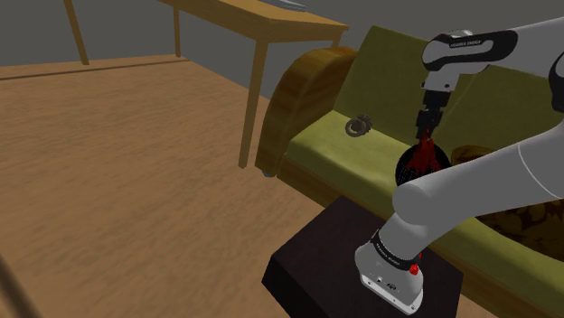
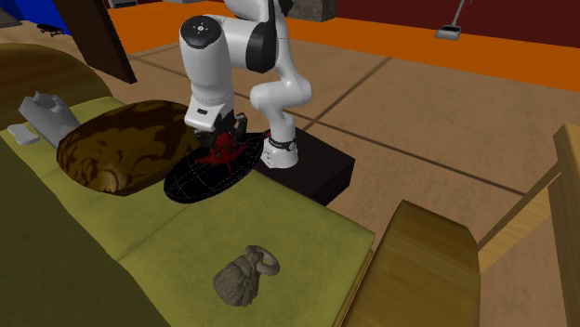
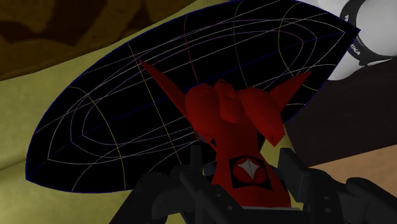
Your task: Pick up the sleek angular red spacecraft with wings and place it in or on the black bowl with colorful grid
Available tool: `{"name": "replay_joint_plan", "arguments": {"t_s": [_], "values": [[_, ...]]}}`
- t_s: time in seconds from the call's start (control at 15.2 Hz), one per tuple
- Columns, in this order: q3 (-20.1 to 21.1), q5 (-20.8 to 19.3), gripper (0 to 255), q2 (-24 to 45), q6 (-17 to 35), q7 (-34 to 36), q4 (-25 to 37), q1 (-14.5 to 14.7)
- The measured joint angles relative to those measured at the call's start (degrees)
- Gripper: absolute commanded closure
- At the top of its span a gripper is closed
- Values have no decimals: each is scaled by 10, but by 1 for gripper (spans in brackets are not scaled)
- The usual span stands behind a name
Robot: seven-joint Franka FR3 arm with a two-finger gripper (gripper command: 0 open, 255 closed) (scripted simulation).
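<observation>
Our jaws clasp the red spacecraft [image 3: 232, 121], a white star emblem [image 3: 245, 168] on its hull, over the black grid bowl [image 3: 95, 133] on the olive sofa [image 1: 334, 149]; wood floor [image 1: 117, 163] beyond.

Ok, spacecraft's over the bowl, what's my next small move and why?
Probably just open the hand. It clasps the red spacecraft well within the rim of the black grid-lined bowl, close to its inside, so a release should land it in the bowl.

Home living room, olive sofa [image 1: 318, 144] with wooden armrests, wooden table [image 1: 271, 23], plank floor [image 1: 108, 163]
</observation>
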Motion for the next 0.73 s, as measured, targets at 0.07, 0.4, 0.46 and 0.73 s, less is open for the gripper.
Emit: {"name": "replay_joint_plan", "arguments": {"t_s": [0.07,0.4,0.46,0.73], "values": [[-2,-3,255,-2,6,0,-8,-1],[-11,-8,255,5,42,3,-38,-3],[-13,-10,255,5,51,4,-45,-4],[-17,-9,255,14,94,6,-58,-2]]}}
